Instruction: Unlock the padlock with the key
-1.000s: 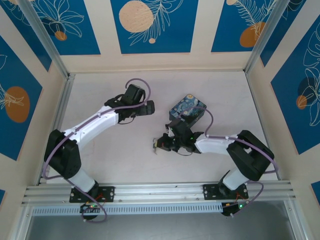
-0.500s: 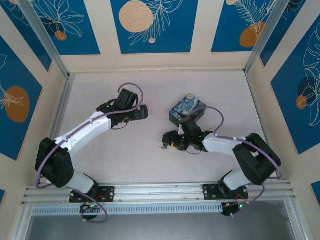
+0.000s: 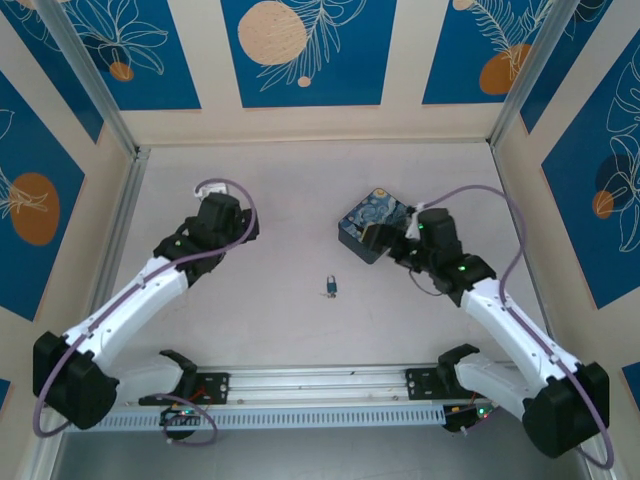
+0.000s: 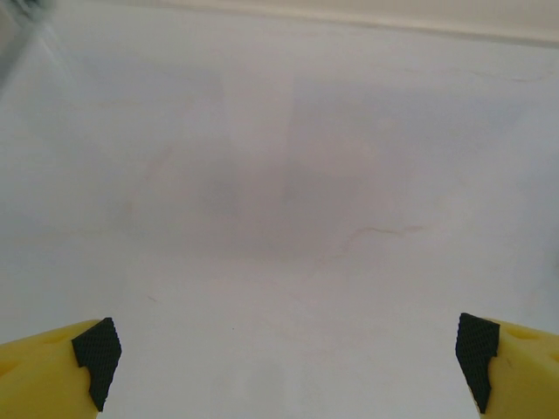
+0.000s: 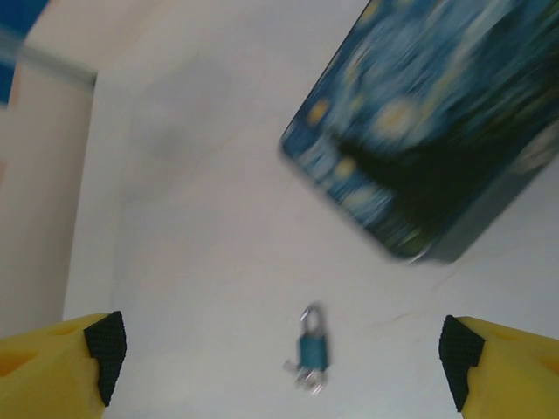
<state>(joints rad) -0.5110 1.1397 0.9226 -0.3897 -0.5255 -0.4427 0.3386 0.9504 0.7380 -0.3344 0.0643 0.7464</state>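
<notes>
Pale matt table (image 3: 280,330) spreads under blue-and-cream panelled walls in the top view, where the tiny bluish padlock (image 3: 331,287) with its thin metal shackle lies free, near the square night-sky printed tin (image 3: 370,220) on its near-left side. We judge the step to be leaving the lock alone, so the white right arm (image 3: 500,312), ending just beside the tin, should draw back to the right with jaws wide, minding the tin's corner. From the left wrist, the left gripper (image 4: 287,358) hangs spread wide over bare table, grasping nothing. From the right wrist, the right gripper (image 5: 282,356) is likewise released and empty. The padlock sits framed between its black-padded fingertips (image 5: 106,353), touching neither, on the tin's near side. Silvery bits at its base may be the thin metal key (image 5: 304,377), but we cannot tell.
</notes>
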